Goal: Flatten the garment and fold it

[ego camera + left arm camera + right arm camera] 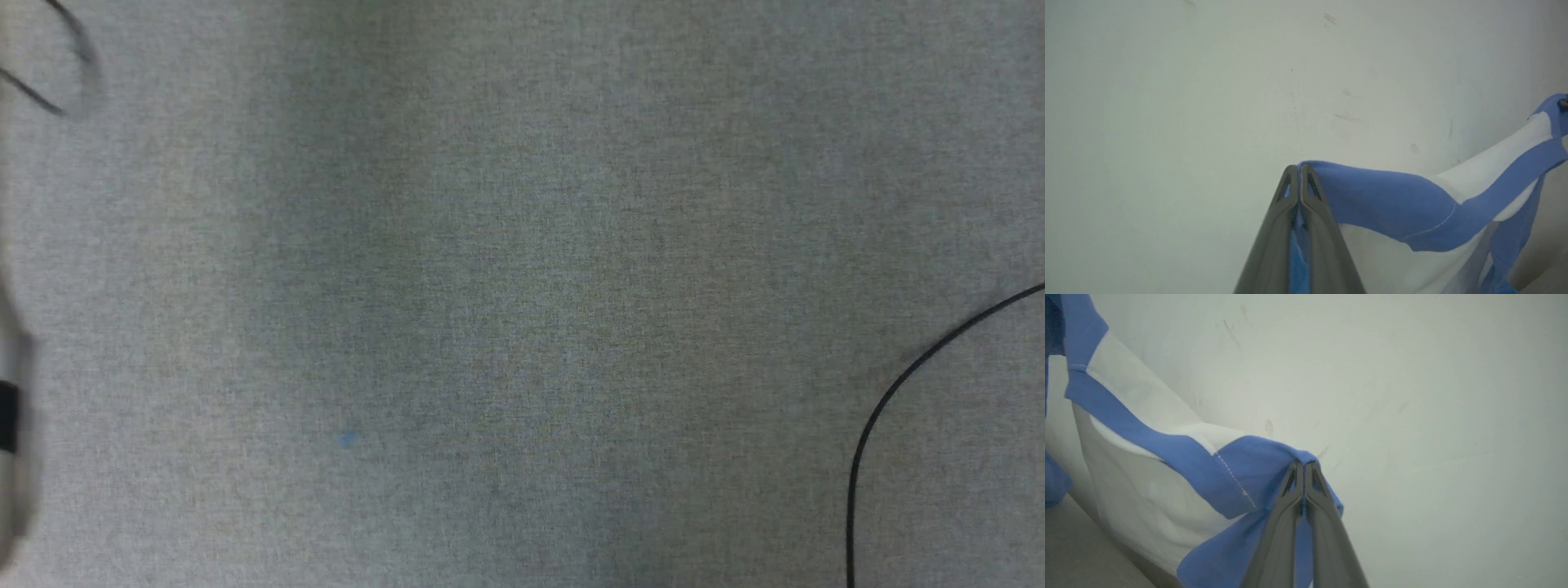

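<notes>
Head view: a pale, blurred forearm [10, 425] sits at 9 o'clock, a bare grey table [522, 245] spans the middle, and a thin black cable [890, 392] curves in at 4 o'clock. Left wrist view: my left gripper [1299, 168] rises from 6 o'clock, its two dark fingers pressed together on a pinch of blue cloth that shows between them. From that pinch the shirt [1384, 200] runs toward 3 o'clock, first blue shoulder, then white body crossed by a blue band, sagging in front of a pale wall [1167, 102]. Right wrist view: the shirt comes in from 9 o'clock as white panel and blue trim. It ends in a blue bunch clamped by my right gripper [1303, 463], whose fingers are likewise closed tight on it. The shirt hangs between my two grips, slack and creased rather than taut; I cannot tell whether its lower edge touches anything. I judge the task to be at an early stage: both holds are made and the shirt is up, but it is not laid flat and no fold is made. It has yet to be laid on the table, smoothed and folded.
</notes>
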Available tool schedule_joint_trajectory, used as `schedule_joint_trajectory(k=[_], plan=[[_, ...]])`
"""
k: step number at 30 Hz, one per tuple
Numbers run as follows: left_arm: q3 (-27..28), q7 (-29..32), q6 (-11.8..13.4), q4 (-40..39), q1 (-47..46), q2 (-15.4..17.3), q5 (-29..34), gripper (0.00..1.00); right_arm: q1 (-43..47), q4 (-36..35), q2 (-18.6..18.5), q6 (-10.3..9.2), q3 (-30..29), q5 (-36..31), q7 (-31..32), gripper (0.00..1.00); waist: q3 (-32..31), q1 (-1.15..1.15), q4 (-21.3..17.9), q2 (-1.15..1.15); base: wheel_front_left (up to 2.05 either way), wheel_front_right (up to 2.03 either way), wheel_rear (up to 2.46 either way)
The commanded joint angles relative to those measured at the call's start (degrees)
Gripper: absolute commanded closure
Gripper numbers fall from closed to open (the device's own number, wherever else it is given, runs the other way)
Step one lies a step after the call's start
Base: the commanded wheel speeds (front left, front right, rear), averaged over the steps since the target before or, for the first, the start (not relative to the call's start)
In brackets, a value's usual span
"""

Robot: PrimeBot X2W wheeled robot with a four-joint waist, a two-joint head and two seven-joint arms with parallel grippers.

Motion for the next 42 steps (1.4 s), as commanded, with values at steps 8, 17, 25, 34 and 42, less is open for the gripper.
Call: schedule_joint_trajectory(k=[8, 17, 25, 34, 42], plan=[[-8.4, -5.8, -0.4, 3.0, 17.3, -3.4, -4.6, 1.00, 15.8, 1.6, -0.5, -0.14, 6.5, 6.5, -3.1, 1.00, -5.1, -0.02, 2.3, 0.00, 0.00, 0.00, 0.00], [-14.7, -7.2, -0.4, 1.3, 40.0, -2.8, -6.6, 1.00, 36.7, -4.7, -5.0, -0.14, 12.2, 13.8, -2.8, 1.00, -15.8, -0.02, 2.1, 0.00, 0.00, 0.00, 0.00], [-18.1, -4.6, -0.3, -3.4, 54.8, 0.0, -8.6, 1.00, 52.2, -12.6, -10.3, -0.14, 13.3, 19.0, 2.5, 1.00, -24.2, -0.02, 2.1, 0.00, 0.00, 0.00, 0.00], [-20.1, -2.1, 1.6, -10.9, 65.7, 2.7, -10.0, 1.00, 65.0, -18.7, -14.3, -0.14, 9.6, 23.3, 10.7, 1.00, -30.6, -0.02, 2.4, 0.00, 0.00, 0.00, 0.00], [-21.8, 1.6, 4.5, -20.0, 76.0, 5.5, -12.0, 1.00, 77.4, -26.0, -17.3, -0.14, 4.5, 26.4, 20.1, 1.00, -35.1, -0.02, 2.5, 0.00, 0.00, 0.00, 0.00]])
